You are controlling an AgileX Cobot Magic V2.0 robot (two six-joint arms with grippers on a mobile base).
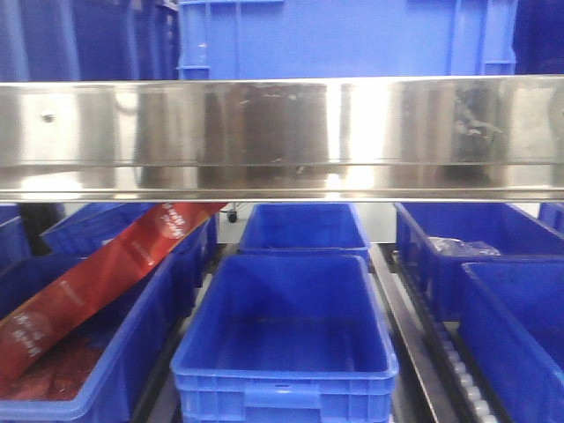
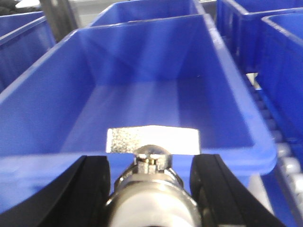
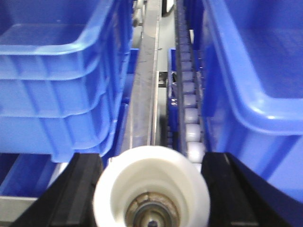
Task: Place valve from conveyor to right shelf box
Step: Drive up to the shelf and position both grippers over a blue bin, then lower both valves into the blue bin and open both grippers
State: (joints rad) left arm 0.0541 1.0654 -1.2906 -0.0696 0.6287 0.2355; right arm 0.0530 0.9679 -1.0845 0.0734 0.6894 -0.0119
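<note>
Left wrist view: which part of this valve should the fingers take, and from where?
Take the valve by its round white body, fingers closing from its two sides, as the left gripper frames it now. The flat handle on top is thin and may turn, so leave it free.

Centre bin (image 1: 284, 367) under shelf rail (image 1: 282, 132), another bin (image 1: 304, 225) behind it — roller track (image 1: 467, 383) right, packet-filled bin (image 1: 145, 326) left

The left end effector (image 2: 151, 163) shows two black fingers (image 2: 83, 191), broad, smooth and matte, inner edges curving outward; the right end effector (image 3: 152, 161) has like black fingers (image 3: 78, 189), straighter-edged, with squared tips.
</note>
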